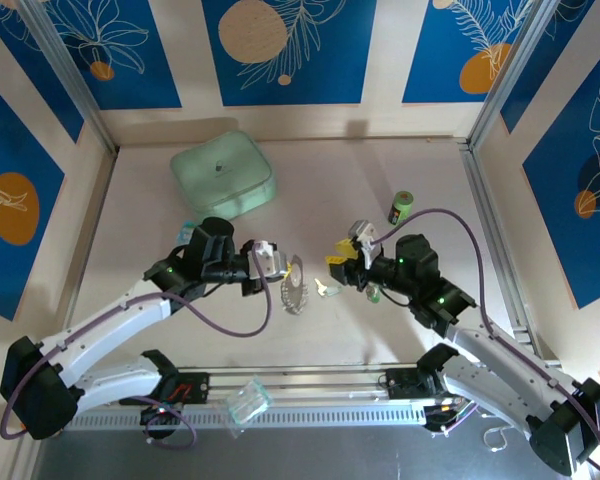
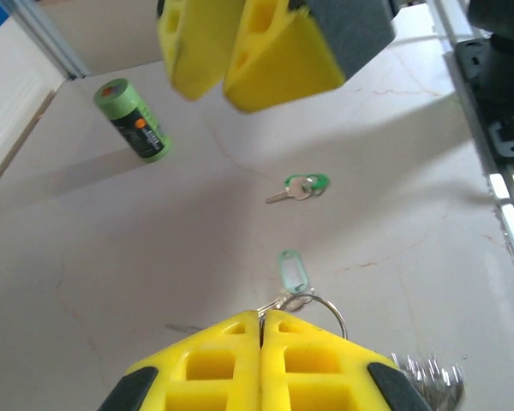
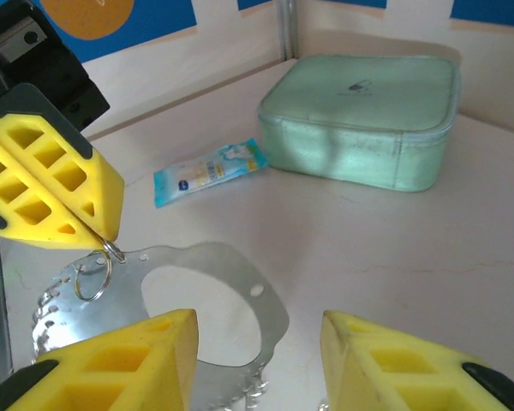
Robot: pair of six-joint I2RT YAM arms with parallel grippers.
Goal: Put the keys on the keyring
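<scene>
**Top external**
- Left fingers (image 1: 283, 268): closed, pinching the keyring (image 1: 295, 288), which hangs just beyond their tips.
- Right fingers (image 1: 340, 264): apart, nothing between them, facing the left pair.
- Keys (image 1: 325, 288): flat on the table (image 1: 400, 330), between the two pairs of fingers and just beside the keyring.

**Left wrist**
- Left fingers: pressed together on a small wire ring (image 2: 328, 306).
- Keys: ahead of these tips, green head and silver blade lying together, below the right fingers.

**Right wrist**
- Right fingers: spread wide, one at each side.
- Keyring: its silvery loop lies ahead of and between them.
- Left fingers: they nip the small ring at the loop's near edge.

**Handling, as a judgement**
- Your step is to take hold of the held keyring with the right fingers.
- Move across to the held keyring and close on it, then let the left fingers open.
- Leave the part of the ring that must take the keys clear of the fingers.
- Hold the left grip firm until the right fingers have closed, so the wire ring gives you a fixed target.
- Avoid dragging the loop as you close in.
</scene>
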